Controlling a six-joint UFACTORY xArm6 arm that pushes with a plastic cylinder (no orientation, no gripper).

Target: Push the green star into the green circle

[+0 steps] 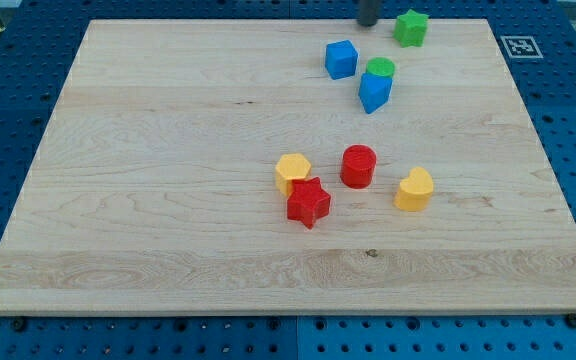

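Note:
The green star (pixel 411 27) lies near the view's top edge of the wooden board, right of centre. The green circle (pixel 380 68) lies below and a little left of it, touching a blue block (pixel 374 91) just under it. My tip (pixel 368 22) is at the view's top, a short way left of the green star and not touching it; only the rod's lower end shows.
A blue cube (pixel 341 59) sits left of the green circle. Lower at centre are a yellow block (pixel 293 172), a red star (pixel 308 202), a red cylinder (pixel 358 166) and a yellow block (pixel 415 189). The board's top edge (pixel 268 20) is close to the star.

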